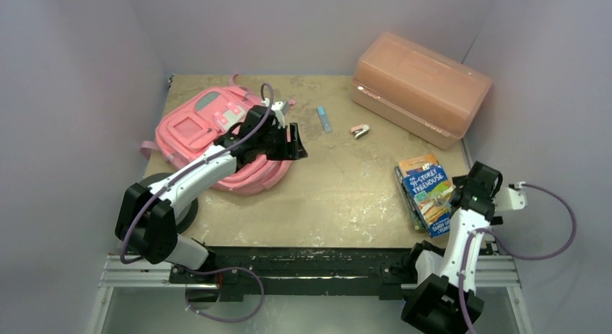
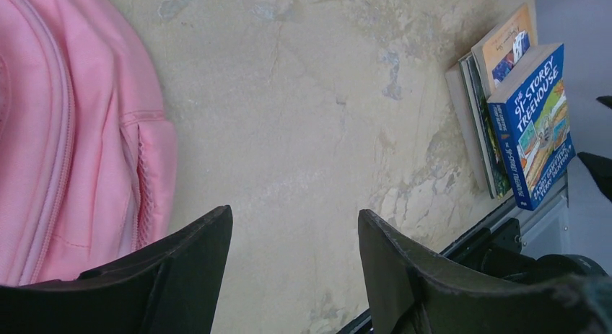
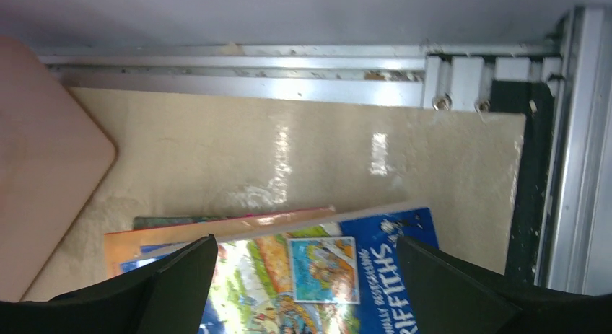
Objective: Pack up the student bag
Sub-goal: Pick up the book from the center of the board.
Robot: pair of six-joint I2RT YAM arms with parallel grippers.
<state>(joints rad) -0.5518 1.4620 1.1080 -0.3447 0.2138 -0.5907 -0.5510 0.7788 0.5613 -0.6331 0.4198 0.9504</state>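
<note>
The pink student bag [image 1: 209, 135] lies at the table's back left; its side shows in the left wrist view [image 2: 65, 125]. My left gripper [image 1: 297, 143] is open and empty, hovering just right of the bag over bare table [image 2: 294, 226]. A stack of books with a blue "91-Storey Treehouse" book [image 1: 429, 193] on top lies at the right edge, also in the left wrist view [image 2: 538, 125]. My right gripper [image 1: 469, 188] is open and empty, right above the blue book [image 3: 339, 276].
A translucent orange-pink plastic box [image 1: 418, 85] stands at the back right. A small blue item [image 1: 324, 118] and a small pink-and-white item [image 1: 359, 130] lie mid-back. Grey walls close in on three sides. A metal rail [image 1: 310, 265] runs along the near edge.
</note>
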